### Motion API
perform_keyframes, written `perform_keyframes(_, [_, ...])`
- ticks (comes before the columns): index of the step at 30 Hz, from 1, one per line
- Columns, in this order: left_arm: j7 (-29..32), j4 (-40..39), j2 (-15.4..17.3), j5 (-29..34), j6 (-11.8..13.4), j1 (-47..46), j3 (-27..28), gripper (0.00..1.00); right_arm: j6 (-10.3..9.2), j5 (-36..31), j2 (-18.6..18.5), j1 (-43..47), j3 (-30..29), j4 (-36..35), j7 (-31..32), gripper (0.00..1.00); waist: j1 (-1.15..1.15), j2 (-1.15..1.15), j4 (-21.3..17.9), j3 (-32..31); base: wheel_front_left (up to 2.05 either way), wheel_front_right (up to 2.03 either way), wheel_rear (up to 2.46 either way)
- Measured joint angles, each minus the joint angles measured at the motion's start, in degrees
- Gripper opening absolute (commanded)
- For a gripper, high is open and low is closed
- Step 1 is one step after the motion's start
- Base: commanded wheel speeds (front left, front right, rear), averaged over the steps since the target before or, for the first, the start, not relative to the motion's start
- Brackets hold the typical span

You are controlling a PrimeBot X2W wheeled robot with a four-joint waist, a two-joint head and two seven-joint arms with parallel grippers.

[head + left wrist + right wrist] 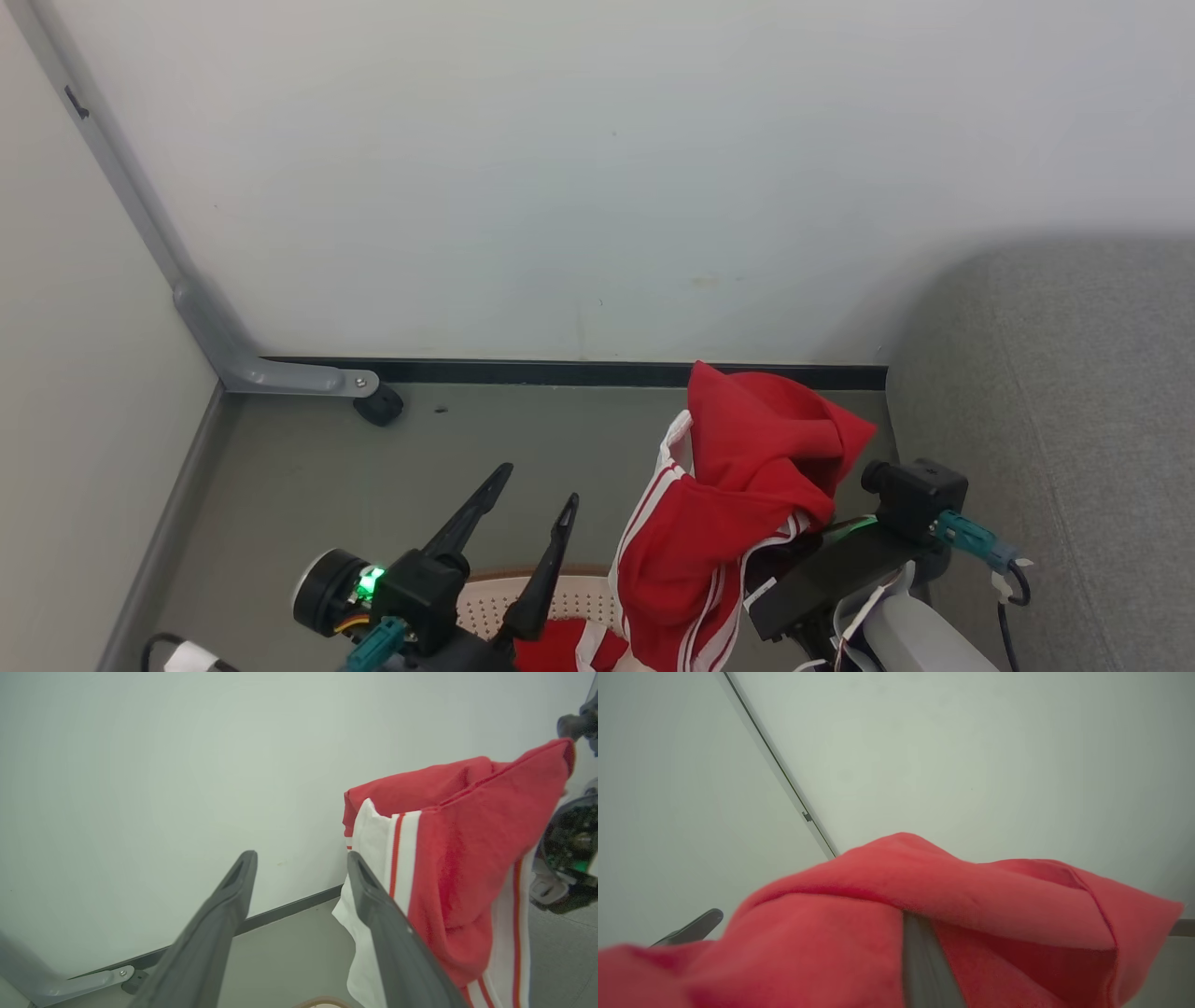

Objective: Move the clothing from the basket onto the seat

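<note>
The right gripper (920, 952) pinches the clothing (738, 504), hanging above the basket (485, 602) and left of the seat (1055, 392); the left gripper (539, 490) gapes wide, empty. Held by loose folds alone, it could slip free mid-swing, or its tail could snag the basket.

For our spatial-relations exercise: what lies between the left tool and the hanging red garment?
In the head view, bare grey floor separates the left tool from the red garment; the basket rim shows below.
</note>
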Motion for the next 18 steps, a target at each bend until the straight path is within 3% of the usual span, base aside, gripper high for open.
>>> perform_keyframes(7, [0.0, 0.34, 0.59, -1.04, 1.68, 1.52, 4.14, 1.0, 0.07, 0.08, 0.02, 0.49, -1.49, -0.23, 0.0, 0.0, 0.0, 0.0, 0.28, -0.77, 0.0, 0.0, 0.0])
perform_keyframes(18, [0.0, -2.56, 2.75, -1.77, 6.37, 7.42, 12.85, 1.0, 0.05, 0.22, -0.92, 5.14, -5.17, -2.23, 0.0, 0.0, 0.0, 0.0, 1.53, -2.86, 0.0, 0.0, 0.0])
